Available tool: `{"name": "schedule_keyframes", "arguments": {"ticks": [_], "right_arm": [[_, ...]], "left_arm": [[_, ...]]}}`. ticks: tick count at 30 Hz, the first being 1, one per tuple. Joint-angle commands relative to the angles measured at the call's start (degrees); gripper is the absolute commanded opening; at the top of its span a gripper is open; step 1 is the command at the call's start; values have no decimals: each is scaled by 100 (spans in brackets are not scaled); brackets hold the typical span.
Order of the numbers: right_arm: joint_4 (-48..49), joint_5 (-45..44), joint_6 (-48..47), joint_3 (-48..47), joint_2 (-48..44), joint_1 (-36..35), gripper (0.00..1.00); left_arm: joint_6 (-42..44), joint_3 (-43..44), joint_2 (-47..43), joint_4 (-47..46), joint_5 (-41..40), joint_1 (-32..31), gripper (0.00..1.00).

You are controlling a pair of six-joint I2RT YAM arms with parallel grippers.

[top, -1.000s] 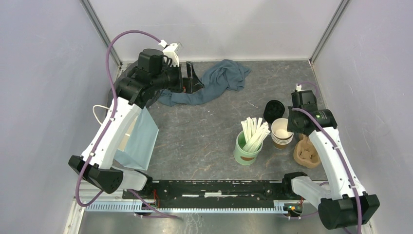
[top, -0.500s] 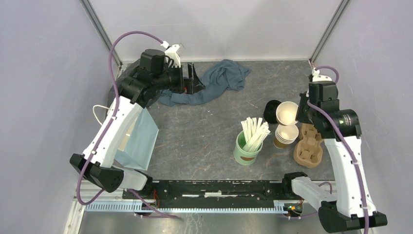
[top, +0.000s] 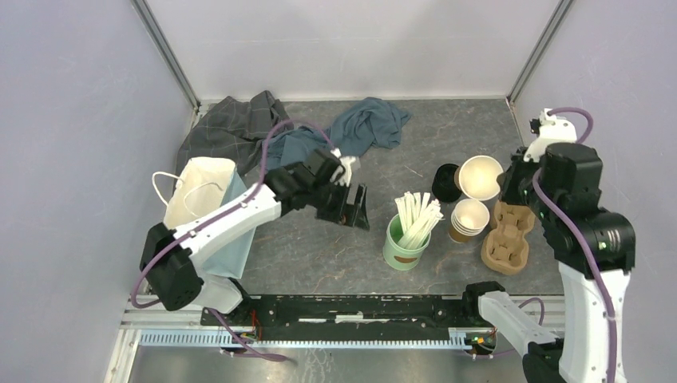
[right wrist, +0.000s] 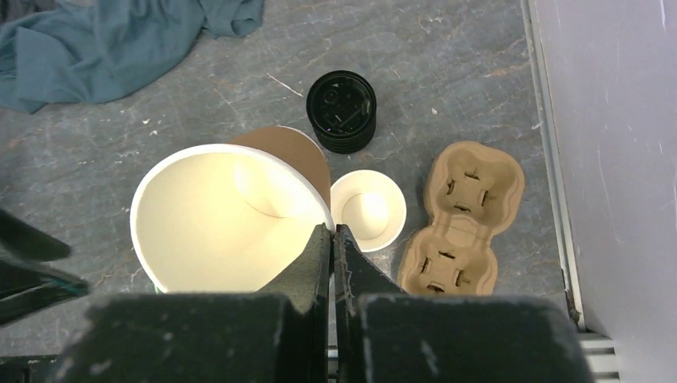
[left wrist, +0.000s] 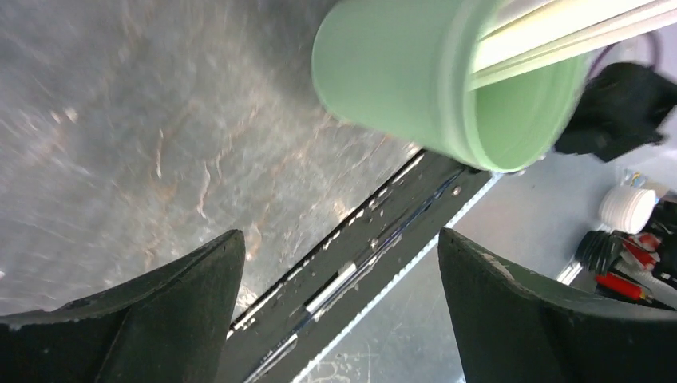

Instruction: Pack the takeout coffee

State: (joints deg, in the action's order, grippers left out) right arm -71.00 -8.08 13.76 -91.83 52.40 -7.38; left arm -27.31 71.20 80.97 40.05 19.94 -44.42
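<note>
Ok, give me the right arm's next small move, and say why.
Probably carry the held cup over to the pulp carrier and lower it into a well. The right gripper is shut on the cup's rim, the cup hangs clear of the stack, and the carrier's wells are empty.

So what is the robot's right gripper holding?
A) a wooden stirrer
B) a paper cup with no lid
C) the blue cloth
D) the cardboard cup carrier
B: the right gripper is pinched shut on the rim of a lidless paper cup, whose cream inside faces the wrist camera.
</note>
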Motion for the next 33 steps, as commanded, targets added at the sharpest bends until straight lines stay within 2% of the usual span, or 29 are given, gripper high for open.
{"name": "schedule_keyframes", "arguments": {"ticks": [1, 4, 8, 16, 26, 30, 33], "right_arm": [[-17, 394, -181, -195, -243, 25, 0], [-57, 593, -214, -332, -351, 13, 0], [-63, 798, -260, -495, -440, 25, 0], [-28, 1376, -113, -434, -666, 24, 0], [173, 1684, -151, -123, -738, 24, 0], [513, 1970, -165, 82, -647, 19, 0], [799, 2242, -232, 216, -468, 22, 0]], "left_arm": [[-1258, -847, 108, -1013, -259, -246, 94], [-1627, -1160, 354, -1701, -210, -294, 91], [-1780, -1011, 993, -1795, -446, -304, 87], [-2144, -719, 2016, -2327, -330, -348, 86], [-2574, -283, 2515, -2731, -285, -1117, 86], [-2595, -382, 2421, -2748, -259, -1265, 86], [-2307, -526, 2065, -2387, -524, -1148, 86]]}}
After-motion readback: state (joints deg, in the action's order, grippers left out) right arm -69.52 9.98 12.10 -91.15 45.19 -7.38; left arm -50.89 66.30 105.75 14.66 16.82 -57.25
